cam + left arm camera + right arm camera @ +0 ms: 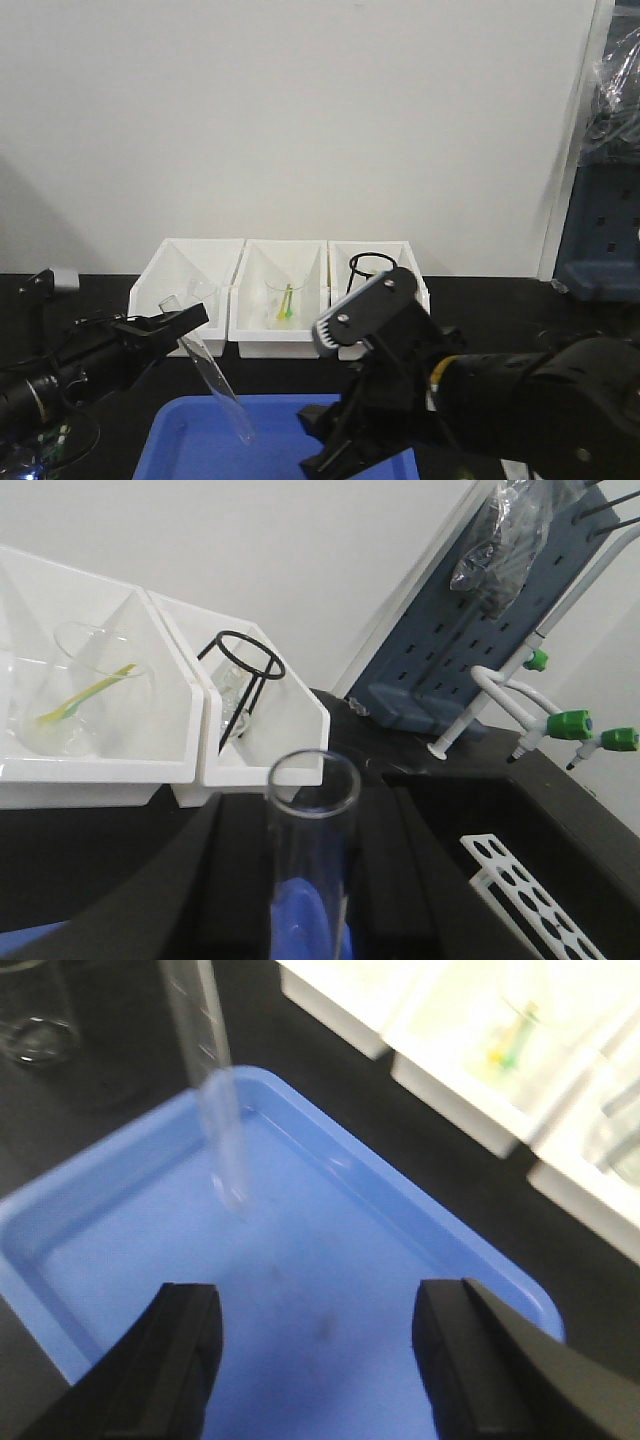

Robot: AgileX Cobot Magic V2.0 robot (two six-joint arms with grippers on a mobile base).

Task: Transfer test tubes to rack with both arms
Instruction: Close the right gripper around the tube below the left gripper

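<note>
My left gripper is shut on a clear test tube, gripping it near its open rim. The tube slants down to the right, its rounded end over the blue tray. In the left wrist view the tube stands between the black fingers, and the white rack with round holes shows at the lower right. My right gripper hangs open over the tray with nothing between its fingers. From the right wrist the same tube is ahead and to the left.
Three white bins line the back, holding beakers and a black wire ring stand. A blue pegboard rack with green-capped fittings stands at the right. A clear beaker sits on the black table left of the tray.
</note>
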